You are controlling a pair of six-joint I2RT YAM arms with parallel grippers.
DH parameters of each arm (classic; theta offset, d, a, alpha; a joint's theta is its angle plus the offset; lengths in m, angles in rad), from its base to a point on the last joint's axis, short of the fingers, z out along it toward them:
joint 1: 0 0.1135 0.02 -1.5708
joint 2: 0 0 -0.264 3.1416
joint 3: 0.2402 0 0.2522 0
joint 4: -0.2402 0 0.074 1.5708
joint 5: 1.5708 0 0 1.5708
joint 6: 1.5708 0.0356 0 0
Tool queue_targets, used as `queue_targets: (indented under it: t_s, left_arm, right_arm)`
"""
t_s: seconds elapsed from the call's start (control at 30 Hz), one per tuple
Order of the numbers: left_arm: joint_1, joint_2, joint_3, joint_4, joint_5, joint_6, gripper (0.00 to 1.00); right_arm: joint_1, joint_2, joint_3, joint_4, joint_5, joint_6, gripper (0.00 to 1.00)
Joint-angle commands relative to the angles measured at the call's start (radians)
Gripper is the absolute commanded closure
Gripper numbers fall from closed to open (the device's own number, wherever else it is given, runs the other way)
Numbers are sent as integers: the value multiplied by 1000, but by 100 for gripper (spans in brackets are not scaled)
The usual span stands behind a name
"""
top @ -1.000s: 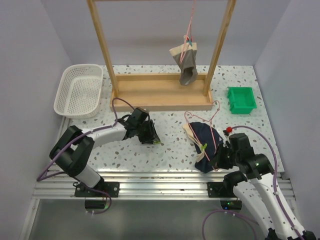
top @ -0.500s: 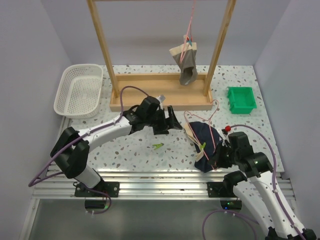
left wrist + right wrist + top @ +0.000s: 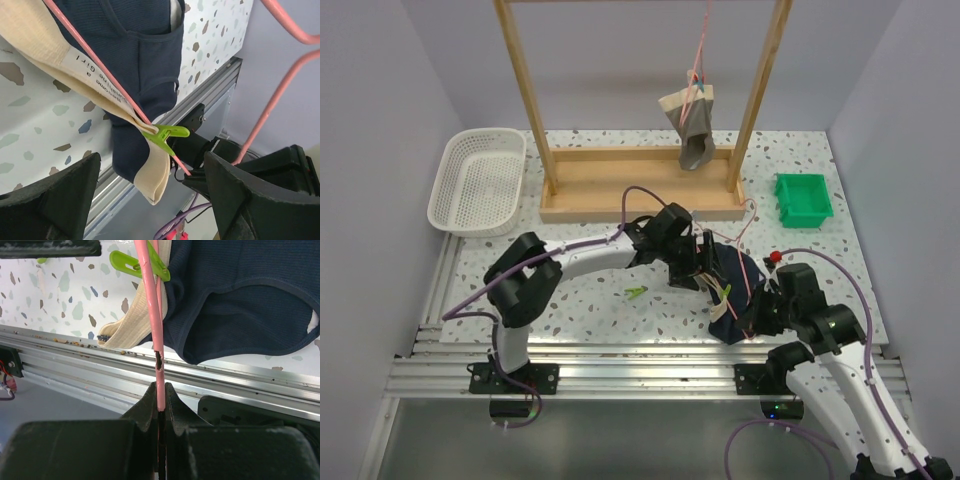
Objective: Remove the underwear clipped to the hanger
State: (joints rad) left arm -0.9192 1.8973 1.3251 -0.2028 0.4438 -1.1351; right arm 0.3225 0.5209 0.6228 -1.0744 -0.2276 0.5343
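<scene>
Overhead camera looks down; both close wrist cameras share navy underwear (image 3: 135, 50).

From above, my left gripper (image 3: 708, 270) covers the upper left of the navy briefs (image 3: 732, 316) and part of the pink hanger (image 3: 747, 280) lying on them, so I can't tell whether it touches the cloth. The green clip (image 3: 725, 292) there is too small for me to judge its bite. The wooden rack (image 3: 525, 95) and the second hanger (image 3: 703, 45) run off the top edge, and on my left wrist view the wire crosses the waistband label (image 3: 92, 70), leaving it only partly readable.
</scene>
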Motion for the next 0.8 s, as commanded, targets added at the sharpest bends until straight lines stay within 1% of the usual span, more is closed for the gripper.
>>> queue_targets:
  t_s: [0.0, 0.2, 0.37, 0.53, 0.6, 0.73, 0.77]
  left_arm:
    - [-9, 44, 117, -10, 22, -20, 13]
    - [-26, 138, 230, -78, 15, -19, 13]
    - [-70, 210, 309, -161, 4, 32, 13]
    - [-90, 209, 266, -161, 4, 37, 13]
    - [-90, 203, 253, -159, -1, 37, 14]
    - [-90, 200, 249, -158, 4, 40, 19]
    - [-90, 194, 240, -155, 4, 40, 23]
  right_arm:
    - [1, -9, 29, 13, -4, -8, 100]
    - [0, -9, 29, 11, -1, -5, 100]
    - [1, -7, 29, 13, 2, -5, 100]
    - [1, -12, 31, 11, 7, -2, 100]
    - [1, -13, 29, 10, 8, -2, 100]
    - [1, -15, 29, 8, 13, -2, 100]
    - [0, -16, 29, 8, 14, 1, 100]
